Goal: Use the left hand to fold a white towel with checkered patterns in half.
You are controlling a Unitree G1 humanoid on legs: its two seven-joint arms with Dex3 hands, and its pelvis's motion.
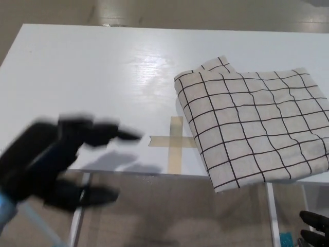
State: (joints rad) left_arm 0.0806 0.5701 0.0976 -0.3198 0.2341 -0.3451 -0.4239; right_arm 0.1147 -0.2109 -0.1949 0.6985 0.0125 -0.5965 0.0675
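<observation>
The white towel with a black check pattern (252,126) lies folded on the right part of the white table (92,72), its near corner hanging slightly over the front edge. My left hand (56,162) is blurred by motion at the lower left, over the table's front edge and well left of the towel, fingers spread and holding nothing. Only the black fingertips of my right hand (314,230) show at the bottom right corner, below the table.
A cross of tan tape (175,141) is stuck on the table just left of the towel's near part. The table's metal legs (271,216) and the brown floor show below the front edge.
</observation>
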